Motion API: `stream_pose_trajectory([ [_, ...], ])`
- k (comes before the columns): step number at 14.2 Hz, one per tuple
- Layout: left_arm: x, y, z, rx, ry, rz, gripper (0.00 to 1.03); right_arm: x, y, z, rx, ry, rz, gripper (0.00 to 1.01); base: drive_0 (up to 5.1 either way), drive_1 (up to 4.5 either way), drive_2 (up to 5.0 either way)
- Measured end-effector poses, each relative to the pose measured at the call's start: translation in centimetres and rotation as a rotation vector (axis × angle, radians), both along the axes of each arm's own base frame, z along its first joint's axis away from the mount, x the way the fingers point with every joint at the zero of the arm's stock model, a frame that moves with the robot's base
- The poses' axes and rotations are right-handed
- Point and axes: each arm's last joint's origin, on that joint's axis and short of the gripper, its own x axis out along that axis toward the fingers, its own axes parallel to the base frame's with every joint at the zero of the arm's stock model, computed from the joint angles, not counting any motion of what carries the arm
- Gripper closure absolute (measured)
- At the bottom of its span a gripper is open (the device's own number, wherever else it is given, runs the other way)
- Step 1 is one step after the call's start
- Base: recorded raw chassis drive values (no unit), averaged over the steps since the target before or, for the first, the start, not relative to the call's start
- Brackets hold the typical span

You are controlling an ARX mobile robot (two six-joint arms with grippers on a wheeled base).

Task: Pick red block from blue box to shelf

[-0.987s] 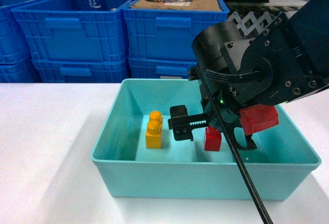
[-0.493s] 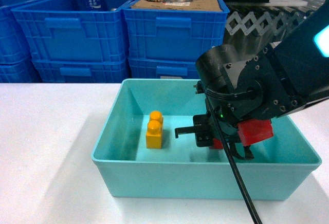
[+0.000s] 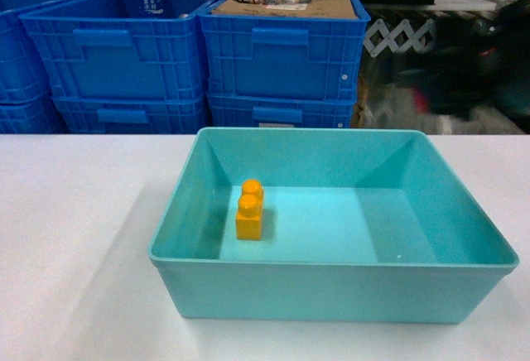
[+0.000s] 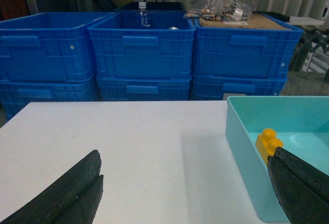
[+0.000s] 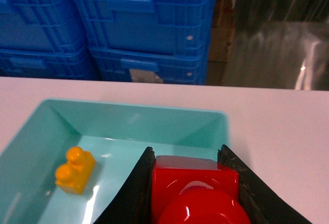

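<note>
Red block [image 5: 195, 193] — clamped between the right gripper [image 5: 193, 183] fingers, stud facing the wrist camera, raised above the blue box [image 3: 331, 286] at 5 o'clock in that view; long axis not discernible. Yellow brick [image 3: 249, 210] upright in the box, at 9 o'clock. No legible writing. Left gripper [image 4: 185, 193] — jaws spread wide, holding nothing.

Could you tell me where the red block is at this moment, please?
In the right wrist view the red block sits clamped in the right tool, raised above the blue box, right of the yellow brick.
</note>
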Motion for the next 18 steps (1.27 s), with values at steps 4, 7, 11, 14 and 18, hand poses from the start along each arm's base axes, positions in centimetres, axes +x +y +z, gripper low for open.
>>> stream_pose_trajectory([
  [4, 0.0, 0.0, 0.0, 0.0, 0.0, 0.0, 0.05, -13.5, -5.5, 2.6, -0.029, -0.374, -0.162, 0.72, 0.0, 0.0, 0.0],
  [7, 0.0, 0.0, 0.0, 0.0, 0.0, 0.0, 0.05, -15.3, -7.3, -0.8, -0.056, -0.327, -0.177, 0.72, 0.0, 0.0, 0.0],
  [11, 0.0, 0.0, 0.0, 0.0, 0.0, -0.001, 0.05, -16.8, -8.5, -2.1, -0.051, -0.348, -0.186, 0.72, 0.0, 0.0, 0.0],
  [14, 0.0, 0.0, 0.0, 0.0, 0.0, 0.0, 0.05, -17.7, -9.9, -2.9, -0.052, -0.353, -0.2, 0.72, 0.0, 0.0, 0.0],
  [18, 0.0, 0.0, 0.0, 0.0, 0.0, -0.001, 0.05, -18.8, -9.7, -4.0, -0.048, -0.373, -0.181, 0.72, 0.0, 0.0, 0.0],
])
